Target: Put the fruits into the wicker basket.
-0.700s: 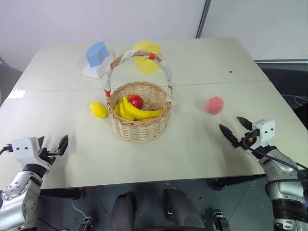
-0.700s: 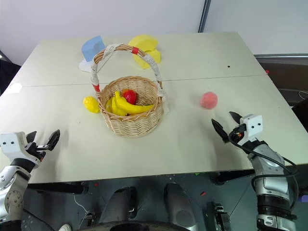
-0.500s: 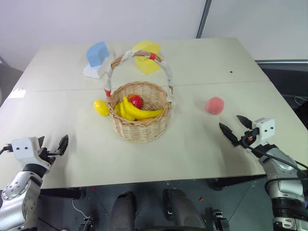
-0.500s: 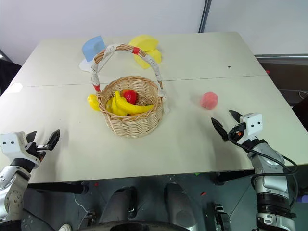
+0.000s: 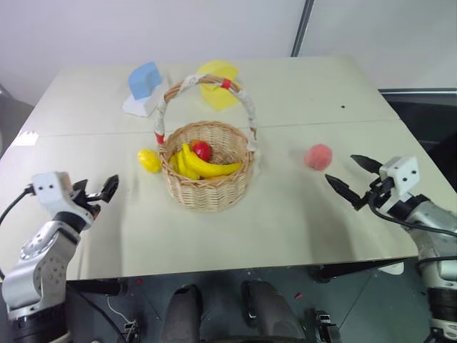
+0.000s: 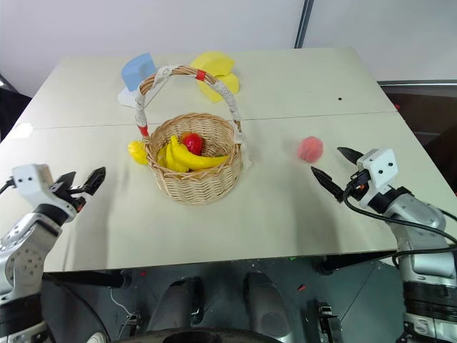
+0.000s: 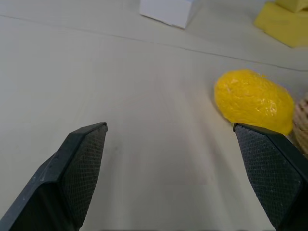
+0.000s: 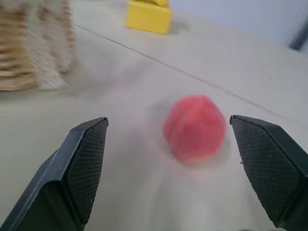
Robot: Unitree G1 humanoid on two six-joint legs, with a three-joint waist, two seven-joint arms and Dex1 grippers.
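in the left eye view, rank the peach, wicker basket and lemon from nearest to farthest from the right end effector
From the right end effector:
1. Peach: just ahead of its tips, on the table's right side.
2. Wicker basket: mid-table, well to the left of the peach.
3. Lemon: beyond the basket, against its left side.

On the table (image 5: 300, 236), the wicker basket (image 5: 207, 171) stands at centre with a banana (image 5: 203, 166) and an apple (image 5: 202, 150) inside — the lemon (image 5: 148, 160) just beside it on the left, the peach (image 5: 318, 156) well apart on the right; two foam blocks (image 5: 145, 87) sit behind.
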